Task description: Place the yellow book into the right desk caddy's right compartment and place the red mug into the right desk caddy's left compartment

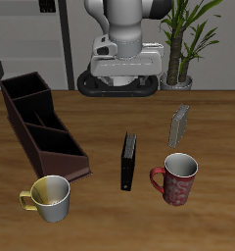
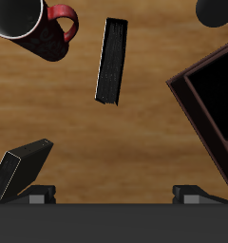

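My gripper is hanging wide open and empty above the worktop, nothing grabbed yet. The yellow book stands upright farther back, the red mug near the front, both well apart from the caddy, so book first I guess.

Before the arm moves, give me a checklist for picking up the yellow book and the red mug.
1. Yellow book standing free, nothing touching it: ok.
2. Red mug upright, apart from the black book: ok.
3. Desk caddy sections free of objects: ok in the exterior view.
4. Hand holding nothing: ok, fingers spread wide.
5. Pale yellow mug near the caddy's front end: ok, not touching.
6. Hand lined up over the yellow book: not ok.
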Controlling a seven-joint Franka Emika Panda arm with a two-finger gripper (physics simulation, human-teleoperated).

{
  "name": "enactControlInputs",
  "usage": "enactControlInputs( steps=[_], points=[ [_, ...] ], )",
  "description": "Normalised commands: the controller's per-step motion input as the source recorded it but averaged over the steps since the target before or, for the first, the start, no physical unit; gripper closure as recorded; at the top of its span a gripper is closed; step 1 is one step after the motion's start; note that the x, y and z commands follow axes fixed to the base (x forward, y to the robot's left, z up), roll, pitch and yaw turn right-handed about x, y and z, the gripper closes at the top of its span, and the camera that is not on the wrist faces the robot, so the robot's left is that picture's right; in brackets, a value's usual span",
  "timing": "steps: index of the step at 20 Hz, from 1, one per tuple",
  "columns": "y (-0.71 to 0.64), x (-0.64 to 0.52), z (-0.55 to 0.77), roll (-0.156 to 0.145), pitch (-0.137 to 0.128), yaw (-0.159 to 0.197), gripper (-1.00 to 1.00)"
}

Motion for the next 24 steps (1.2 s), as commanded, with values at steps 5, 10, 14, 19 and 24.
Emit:
enactControlInputs(
  steps=[5,10,14,19,24],
  points=[
    [0.35,-0.11,-0.07,0.000,-0.014,-0.031,-1.00],
    [0.37,-0.16,-0.05,0.015,-0.010,-0.049,-1.00],
    [0.45,-0.22,-0.16,0.027,0.001,-0.046,-1.00],
    [0.54,-0.28,-0.27,0.021,-0.011,-0.017,-1.00],
    [0.36,-0.14,-0.20,0.016,-0.029,-0.045,-1.00]
  ],
)
